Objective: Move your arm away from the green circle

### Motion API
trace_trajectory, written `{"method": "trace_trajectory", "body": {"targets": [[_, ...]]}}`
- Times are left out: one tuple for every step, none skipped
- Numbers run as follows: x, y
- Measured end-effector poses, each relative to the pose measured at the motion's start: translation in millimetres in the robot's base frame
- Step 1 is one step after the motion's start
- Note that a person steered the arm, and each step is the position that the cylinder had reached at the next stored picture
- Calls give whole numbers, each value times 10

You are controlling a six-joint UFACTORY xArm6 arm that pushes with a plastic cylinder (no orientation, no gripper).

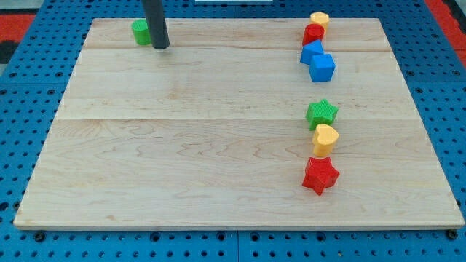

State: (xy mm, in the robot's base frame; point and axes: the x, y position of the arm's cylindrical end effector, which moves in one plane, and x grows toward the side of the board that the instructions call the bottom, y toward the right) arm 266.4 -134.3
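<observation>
The green circle (140, 31) sits near the top left corner of the wooden board (182, 145). My dark rod comes down from the view's top, and my tip (161, 46) rests on the board just right of the green circle and slightly below it, touching or nearly touching its right side. The rod hides part of the circle's right edge.
At the top right stand a yellow block (319, 19), a red block (314, 33), and two blue blocks (312, 52) (322, 68) in a chain. Lower right hold a green star (322, 113), a yellow heart (325, 137) and a red star (320, 175).
</observation>
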Motion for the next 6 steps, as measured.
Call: {"method": "trace_trajectory", "body": {"targets": [[71, 460], [44, 1026], [44, 1143], [66, 1799], [-105, 2009], [-42, 2159]]}}
